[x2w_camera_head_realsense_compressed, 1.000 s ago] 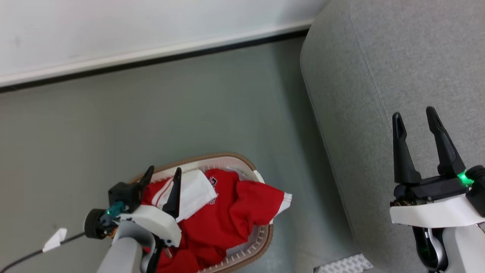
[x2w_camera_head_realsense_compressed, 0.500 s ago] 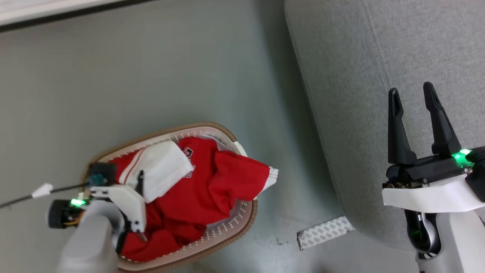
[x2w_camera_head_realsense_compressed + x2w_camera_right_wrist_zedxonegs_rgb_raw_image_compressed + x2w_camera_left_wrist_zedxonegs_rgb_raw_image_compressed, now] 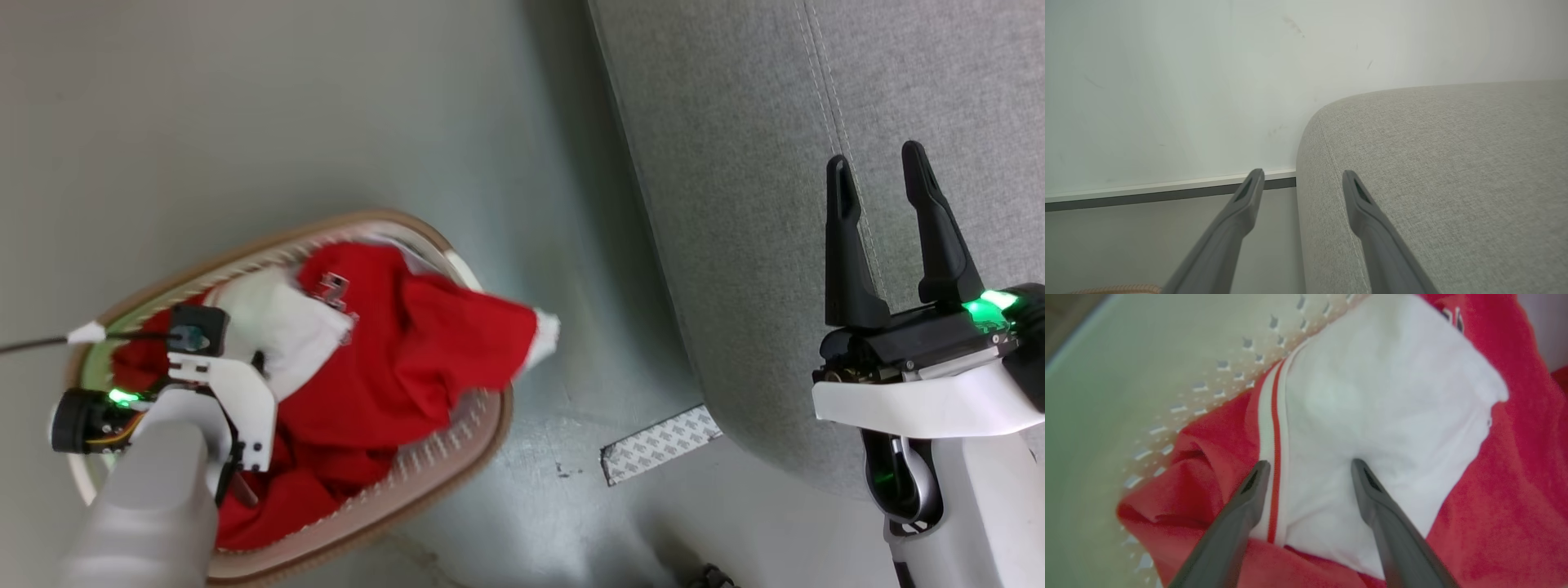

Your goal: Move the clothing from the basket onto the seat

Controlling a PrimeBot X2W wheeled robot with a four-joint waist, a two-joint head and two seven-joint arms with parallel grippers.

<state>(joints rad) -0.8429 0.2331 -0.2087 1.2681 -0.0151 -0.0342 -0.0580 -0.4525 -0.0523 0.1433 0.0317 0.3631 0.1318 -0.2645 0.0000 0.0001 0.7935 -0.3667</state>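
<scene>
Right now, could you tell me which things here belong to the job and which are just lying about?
Job in hand:
- clothing, heaped in the basket
- grey seat
- left gripper, fingers straddling a white panel

Just lying about:
- patterned strip on the floor by the seat
- skirting board

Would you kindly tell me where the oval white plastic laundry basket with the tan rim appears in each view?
Head view: the oval white plastic laundry basket sits at the lower left.
Left wrist view: its perforated wall takes up the upper left.
Right wrist view: a sliver of its tan rim lies at the bottom left edge.
Shared landmarks: the red-and-white clothing links head and left wrist views; the grey fabric sofa links head and right wrist views.
</scene>
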